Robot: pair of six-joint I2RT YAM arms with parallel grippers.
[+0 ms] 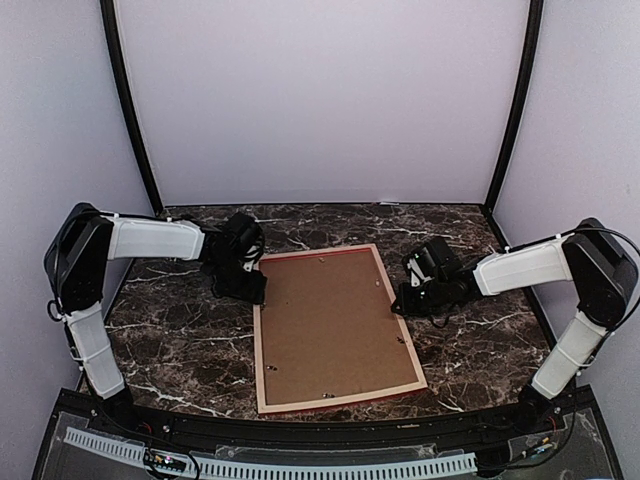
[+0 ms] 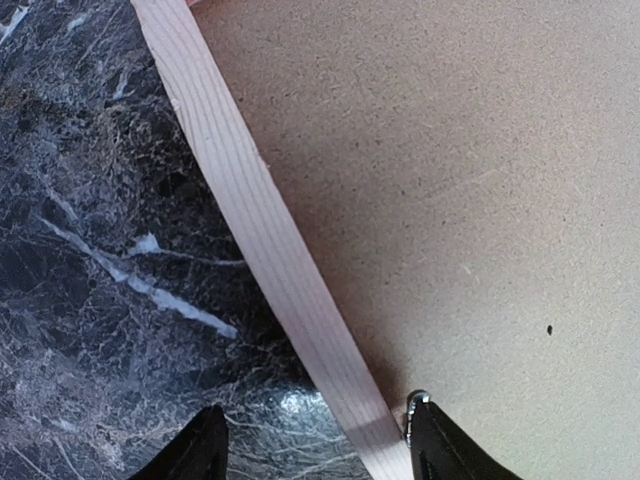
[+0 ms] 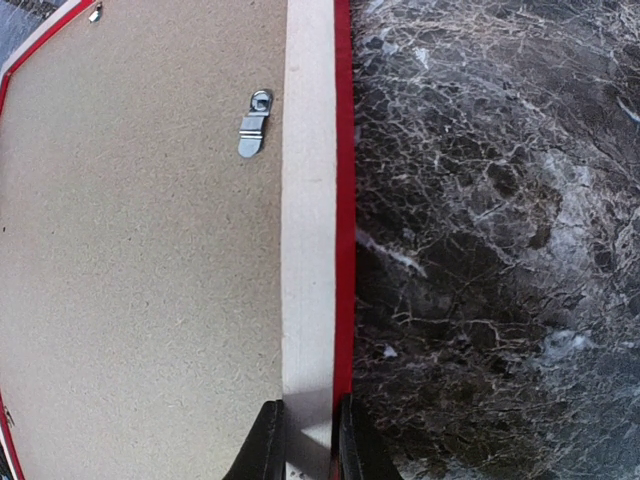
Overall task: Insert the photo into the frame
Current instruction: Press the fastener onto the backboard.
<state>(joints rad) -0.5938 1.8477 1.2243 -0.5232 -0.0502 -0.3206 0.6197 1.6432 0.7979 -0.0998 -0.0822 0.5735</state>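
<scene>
The frame (image 1: pixel 258 350) lies face down on the marble table, pale wood back up, with a red edge showing. A brown backing board (image 1: pixel 330 320) fills its opening. The photo is hidden. My left gripper (image 1: pixel 252 285) is at the frame's far left corner. In the left wrist view it (image 2: pixel 316 408) stands open, one finger over the table and the other over the board, straddling the pale rail (image 2: pixel 255 230). My right gripper (image 1: pixel 400 300) is at the right side. In the right wrist view it (image 3: pixel 307 405) is shut on the frame's right rail (image 3: pixel 308 200).
A metal turn clip (image 3: pixel 253 125) sits on the backing board (image 3: pixel 140 250) beside the right rail, and another shows at the far corner (image 3: pixel 95 13). Dark marble table (image 1: pixel 180 340) surrounds the frame. Pale walls close in the back and sides.
</scene>
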